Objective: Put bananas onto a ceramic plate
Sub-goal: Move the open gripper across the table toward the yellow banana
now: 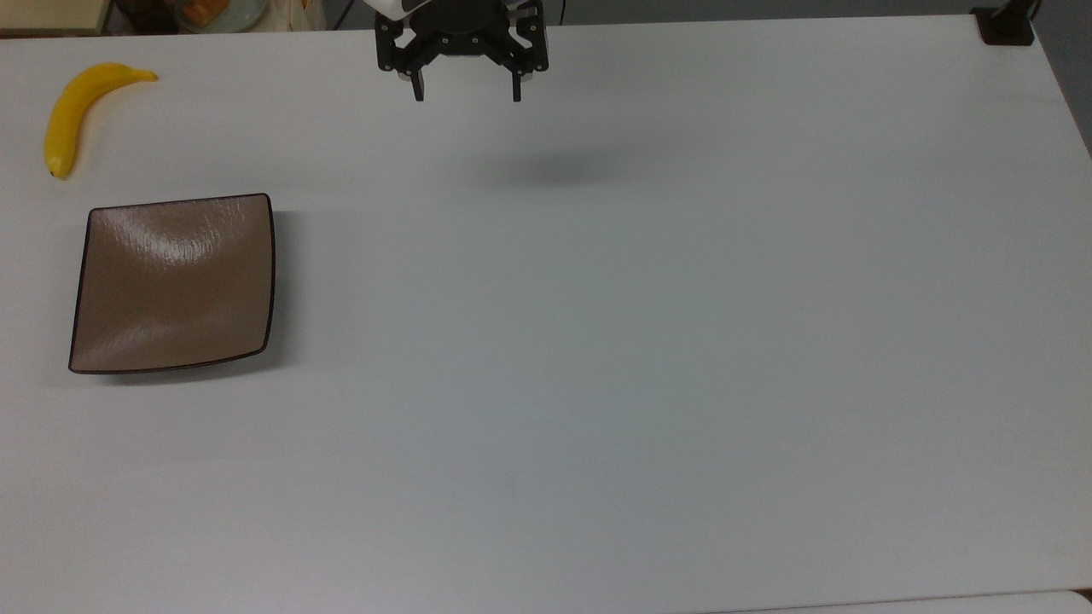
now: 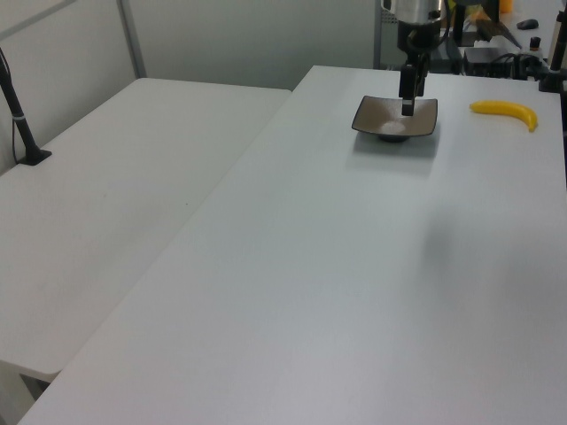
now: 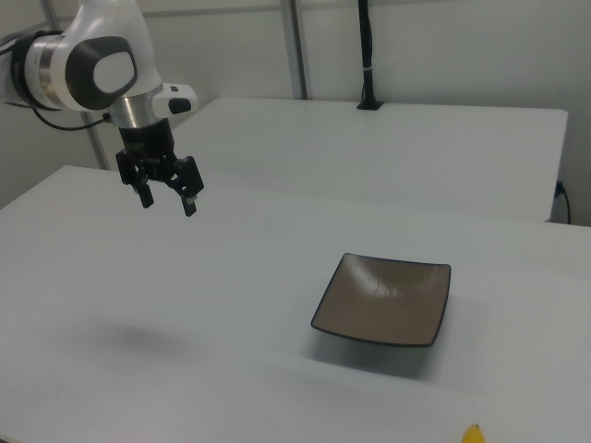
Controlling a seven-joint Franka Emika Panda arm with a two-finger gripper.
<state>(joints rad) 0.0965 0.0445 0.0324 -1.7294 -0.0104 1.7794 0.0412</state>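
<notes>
Banana [image 1: 75, 107]: on the table [image 1: 597, 341], just beyond the plate [image 1: 173, 284], untouched; plate: bare; my gripper [image 1: 466, 89]: aloft, well apart from both, fingers spread, seemingly empty; done: nothing; left: reach, grasp, carry, place.

You are looking at a broad, smooth white table [image 1: 648, 341] filling most of the top view, with soft, even light lying across it. In the left view a second white table [image 2: 124, 186] is standing alongside it, a narrow seam running between the two. A thin black pole on a small black foot [image 2: 22, 124] is standing on that second table at the left view's left. Pale grey wall panels [image 2: 239, 40] are rising behind, and a light metal upright [image 3: 297, 48] is dividing them in the right view.
</notes>
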